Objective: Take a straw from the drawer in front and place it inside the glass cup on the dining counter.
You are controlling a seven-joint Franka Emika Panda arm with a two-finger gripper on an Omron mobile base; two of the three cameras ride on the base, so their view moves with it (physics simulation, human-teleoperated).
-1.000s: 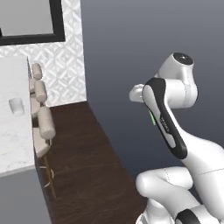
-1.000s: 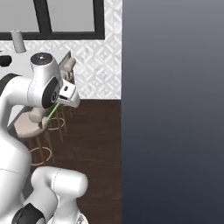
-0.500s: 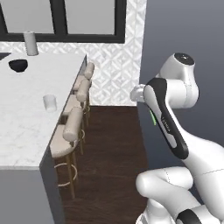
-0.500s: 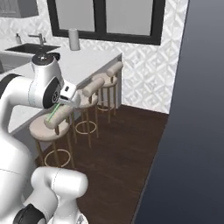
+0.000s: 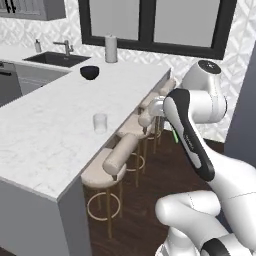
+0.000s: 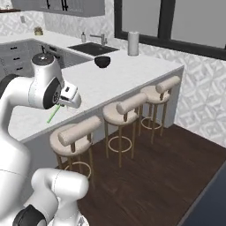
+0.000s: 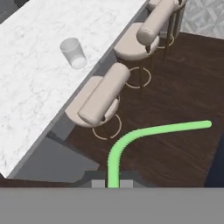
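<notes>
Straw gripped over the stools, cup waiting on the marble

Straw (image 7: 131,138) first: in the hand view we see it rising from between the jaws at the bottom centre, then bending and running toward the right of the frame, bright green against the dark wood floor (image 7: 175,87). The jaws are clenched on its lower end. In the right base view we find the gripper (image 6: 62,103) at centre left, with the green stick slanting down and left below it. In the left base view only a sliver of green shows beside the arm, right of centre.

The glass cup (image 5: 100,122) stands upright on the dining counter (image 5: 45,135), left of centre in the left base view, near the tabletop edge that faces the stools. In the hand view we see the cup in the upper left, well apart from the straw.

Three round stools (image 6: 123,108) line the tabletop's edge. A dark bowl (image 5: 89,72) sits farther back on the marble, and a sink (image 6: 90,47) lies behind it.
</notes>
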